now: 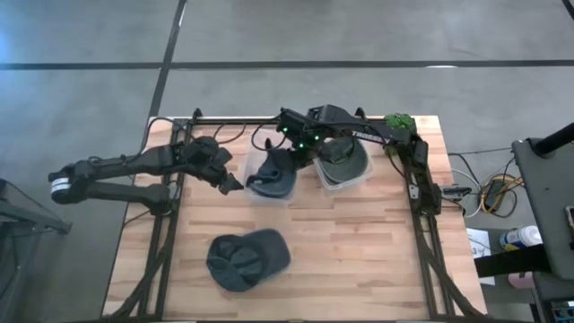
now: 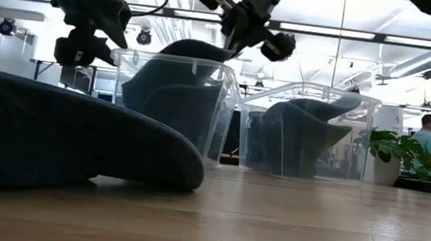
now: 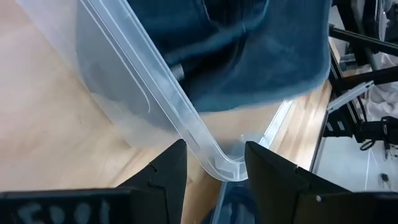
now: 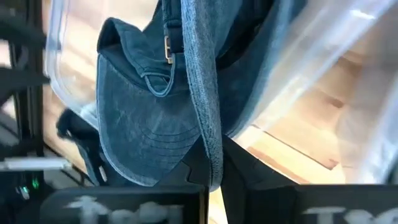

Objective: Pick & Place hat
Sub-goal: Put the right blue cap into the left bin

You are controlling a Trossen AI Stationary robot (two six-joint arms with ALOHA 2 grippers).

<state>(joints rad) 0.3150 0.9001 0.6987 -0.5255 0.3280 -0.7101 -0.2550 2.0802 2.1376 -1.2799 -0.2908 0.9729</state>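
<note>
A dark blue denim hat [image 1: 273, 175] sits in the left clear plastic bin [image 1: 256, 196], its top rising above the rim in the low view [image 2: 191, 52]. My right gripper [image 1: 285, 148] reaches over this bin from the right and is shut on the hat [image 4: 143, 130]. My left gripper [image 1: 231, 182] is open at the bin's left corner. Its fingers [image 3: 168, 171] stand on either side of the corner rim [image 3: 217, 165]. A second hat [image 1: 341, 157] lies in the right bin [image 1: 359, 179]. A third hat [image 1: 245, 260] rests on the table near the front. My right gripper pinches the hat's brim [image 4: 211, 149] between its two shut fingers, at the brim's edge. The fingers come from above, slanting down into the left bin. The crown hangs beside the brim inside the bin. My left gripper straddles the bin's corner rim; whether it touches, I cannot tell.
The two bins stand side by side at the table's far middle. A small green plant [image 1: 399, 121] stands at the far right corner. The third hat fills the near left of the low view [image 2: 49, 133]. Bare wood lies at the front right [image 1: 359, 260].
</note>
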